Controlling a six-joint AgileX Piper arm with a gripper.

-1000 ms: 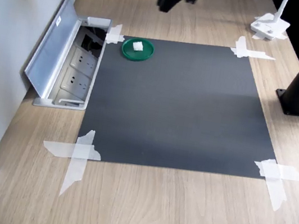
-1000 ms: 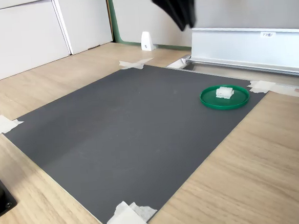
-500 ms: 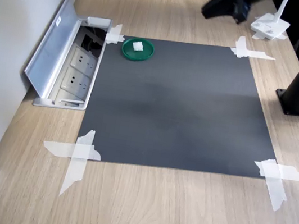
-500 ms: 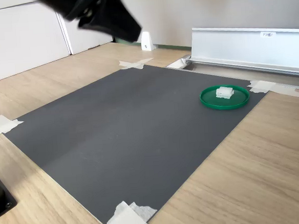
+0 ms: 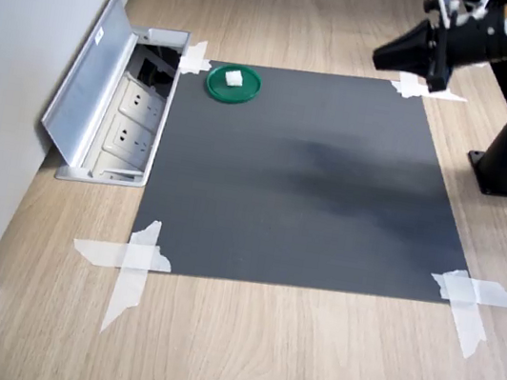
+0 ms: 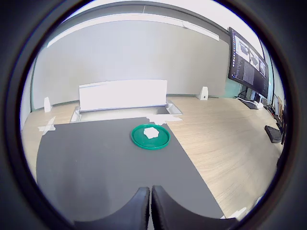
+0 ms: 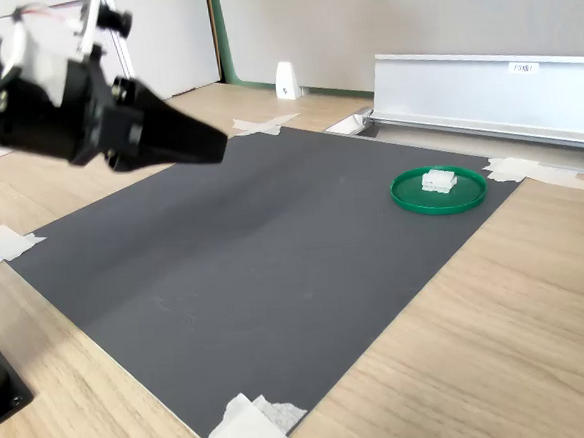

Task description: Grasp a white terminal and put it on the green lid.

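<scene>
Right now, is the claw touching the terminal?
Apart. In the second exterior view the claw hangs over the mat's far side, a wide stretch of bare mat from the terminal on the lid.

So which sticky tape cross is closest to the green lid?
The tape cross at the mat corner by the open socket box, right beside the green lid. The other three corners' crosses sit far away.

Tiny white cubic plastic terminal [image 5: 235,77] [image 7: 438,180] [image 6: 151,132] sits approx. centred on round flat dark-green plastic lid [image 5: 219,87] [image 7: 411,200] [image 6: 142,142], w/ raised rim, lying flat.
</scene>
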